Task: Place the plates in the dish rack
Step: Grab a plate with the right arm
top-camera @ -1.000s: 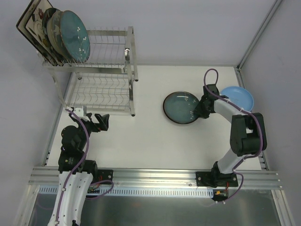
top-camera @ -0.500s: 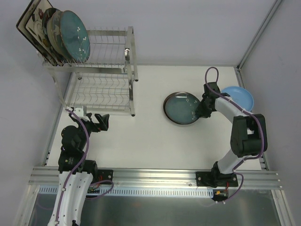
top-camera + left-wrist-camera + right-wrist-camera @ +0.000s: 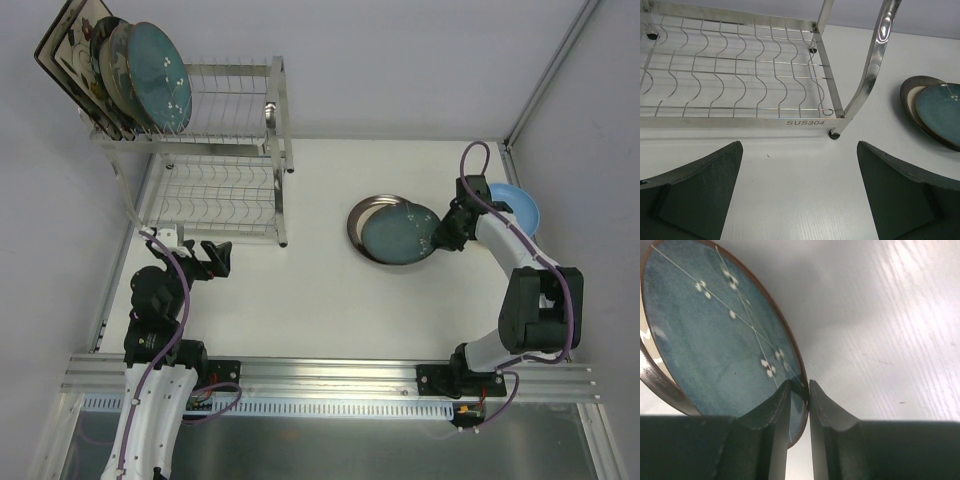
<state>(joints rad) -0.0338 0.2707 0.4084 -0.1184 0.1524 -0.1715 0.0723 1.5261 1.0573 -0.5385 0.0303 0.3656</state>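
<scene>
1. the right gripper (image 3: 800,390) is clenching its jaws on the right rim of the teal plate (image 3: 725,330), with one finger on the glazed face and the other underneath.
2. the teal plate is sitting tilted at the mid-right of the table (image 3: 330,290); its grasped edge is raised, and its left side is leaning on the dark-rimmed plate (image 3: 662,385) beneath it.
3. the light blue plate (image 3: 518,208) is lying flat just right of that gripper, by the right wall.
4. the left gripper (image 3: 799,145) is hanging with its jaws spread wide and gripping nothing, just near of the dish rack (image 3: 275,110).
5. the racked plates (image 3: 150,70) are standing on edge at the left end of the upper tier, square floral ones behind and a teal one in front; the lower tier is holding none.
6. the loading is looking partly done, with three plates waiting: the one in hand, the dark-rimmed one and the light blue one.
</scene>
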